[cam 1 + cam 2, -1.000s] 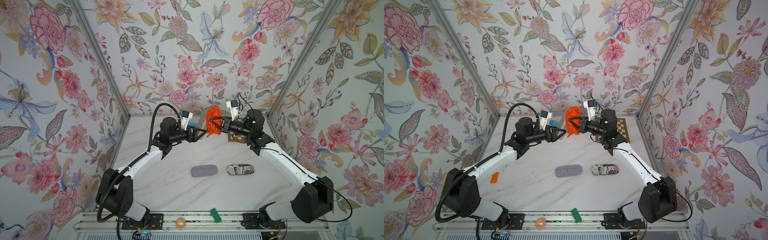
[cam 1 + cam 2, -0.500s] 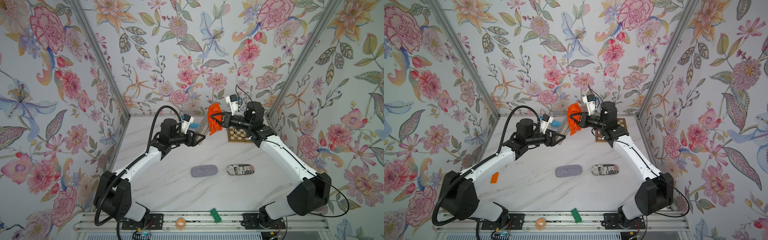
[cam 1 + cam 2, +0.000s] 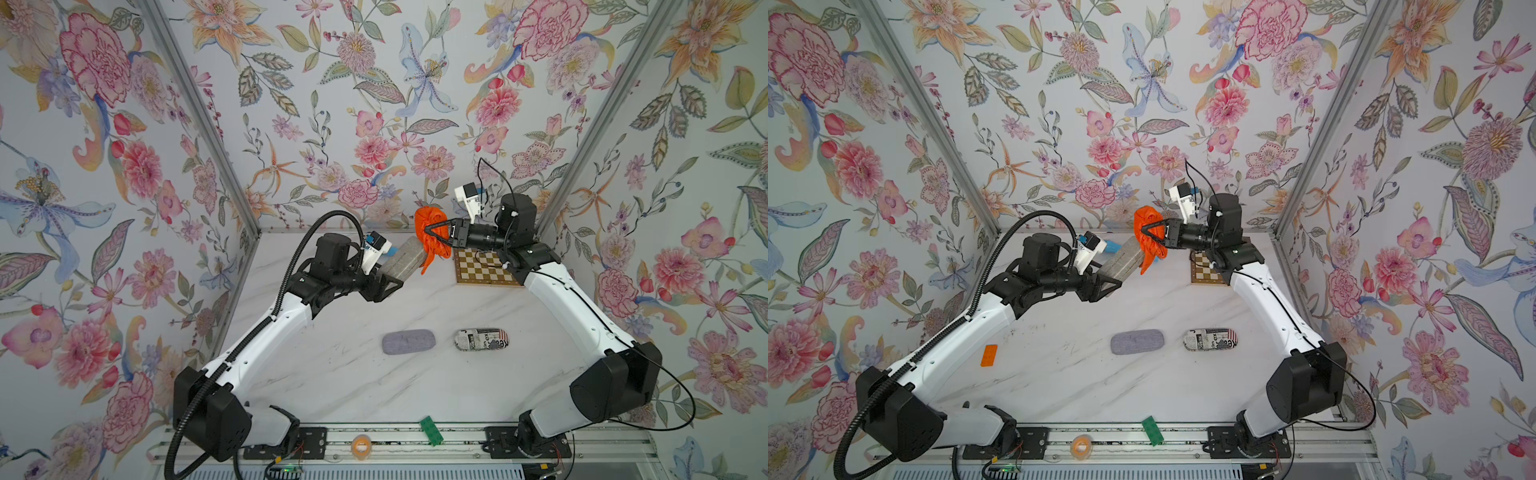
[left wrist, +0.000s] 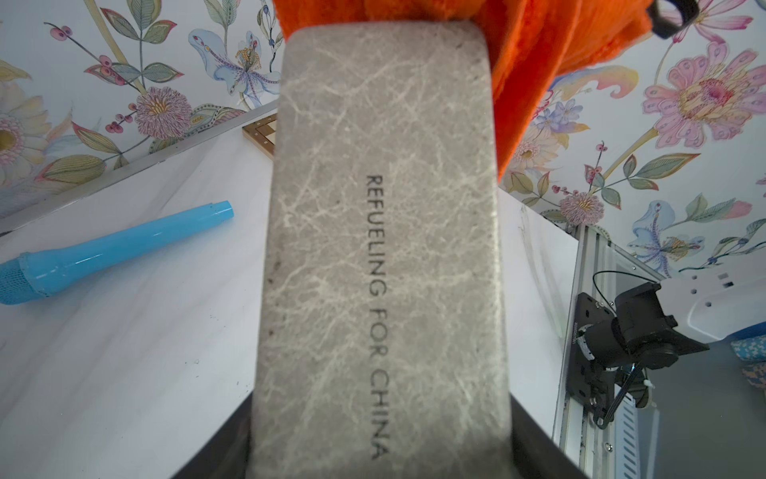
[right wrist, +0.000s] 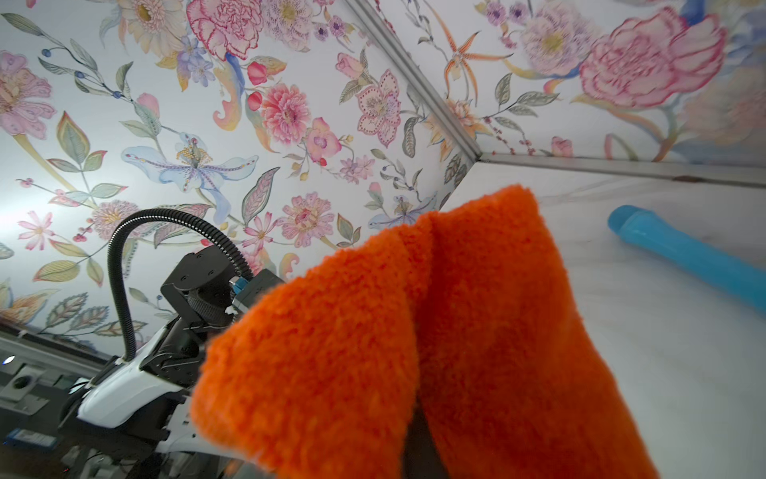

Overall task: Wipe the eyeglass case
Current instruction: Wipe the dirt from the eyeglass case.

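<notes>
The left fingers [image 3: 387, 286] are clamped on the near end of the grey, marble-veined rectangular eyeglass case [image 3: 402, 261]. They hold it tilted in the air over the far part of the white marble-look bench [image 3: 353, 386], at about 12 o'clock from the bench's middle in both top views. The right fingers [image 3: 428, 229] are pinched tight on a bunched fluffy orange cloth [image 3: 429, 213], which meets the case's far end from its 2 o'clock side. The left wrist view shows orange pile over that end, though it is hard to judge whether it presses on the printed face or only brushes the edge. The likely trouble is leverage. The case is gripped at one end only, so a firm stroke near the free end could twist it in the grip or pry it loose. It would then drop towards the blue plastic toy microphone [image 4: 116, 249] or the wooden chessboard [image 3: 484, 268] at its 3 o'clock. The cloth's loose tail could also snag a corner and pull out of the pinch.
</notes>
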Controlling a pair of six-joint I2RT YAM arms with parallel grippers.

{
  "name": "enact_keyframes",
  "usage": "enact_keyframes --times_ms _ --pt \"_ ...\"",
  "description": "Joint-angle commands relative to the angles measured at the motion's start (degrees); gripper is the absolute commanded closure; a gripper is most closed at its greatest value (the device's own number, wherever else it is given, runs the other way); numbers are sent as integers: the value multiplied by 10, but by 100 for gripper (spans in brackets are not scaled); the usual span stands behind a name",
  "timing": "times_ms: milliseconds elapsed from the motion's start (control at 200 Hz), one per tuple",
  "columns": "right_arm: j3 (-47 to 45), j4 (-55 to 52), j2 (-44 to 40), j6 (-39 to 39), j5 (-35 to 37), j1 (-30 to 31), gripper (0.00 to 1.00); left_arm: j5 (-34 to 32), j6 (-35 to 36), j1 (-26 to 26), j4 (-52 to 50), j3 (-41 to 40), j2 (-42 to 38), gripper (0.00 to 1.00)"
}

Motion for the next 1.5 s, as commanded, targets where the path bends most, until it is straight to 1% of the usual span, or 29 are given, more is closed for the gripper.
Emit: enact_keyframes --times_ms 0,50,110,160,250,315,410,500,571,626,711,776,906,976,1086,1176,1196,1326,1421,1496 --pt "-21 39 17 62 -54 14 100 -24 31 -4 17 28 -3 64" --pt "-25 34 19 67 -52 11 100 -30 28 -2 31 28 -5 64" --pt "-36 48 19 82 -53 3 100 -21 32 -4 35 34 -1 64" --pt "-46 76 19 105 -61 -6 100 -20 43 -20 31 43 2 63" --pt "-56 143 30 153 -84 -19 100 -40 62 -68 36 40 0 63" --pt "-55 169 39 169 -96 -27 100 -49 62 -82 60 24 -6 63" --pt "-54 198 52 195 -118 -34 100 -75 57 -77 82 5 -20 64" --pt "-65 285 65 264 -142 -39 100 -95 49 -56 89 -1 -25 65" --pt "-75 350 72 322 -147 -42 100 -102 42 -34 92 1 -21 65" --pt "-81 381 75 347 -148 -44 100 -114 41 -24 93 3 -18 66" --pt "-87 379 71 348 -145 -43 100 -110 42 -20 92 10 -11 65" --pt "-95 378 68 347 -139 -43 100 -99 38 -28 102 10 -8 65" --pt "-102 380 70 346 -129 -40 100 -115 62 -77 92 19 9 65" --pt "-98 379 75 346 -128 -35 100 -114 85 -92 81 22 18 65" --pt "-92 379 85 346 -133 -27 100 -116 87 -86 88 18 13 64" --pt "-93 381 84 346 -136 -29 100 -95 68 -54 105 14 3 65" --pt "-93 383 81 346 -136 -32 100 -86 47 -44 112 11 -1 65" --pt "-105 391 56 340 -128 -55 100 -31 -23 7 149 1 -21 64" --pt "-128 396 31 333 -114 -71 100 13 -80 26 171 -4 -25 63" --pt "-142 408 12 318 -108 -63 100 48 -128 33 186 -3 -21 63"
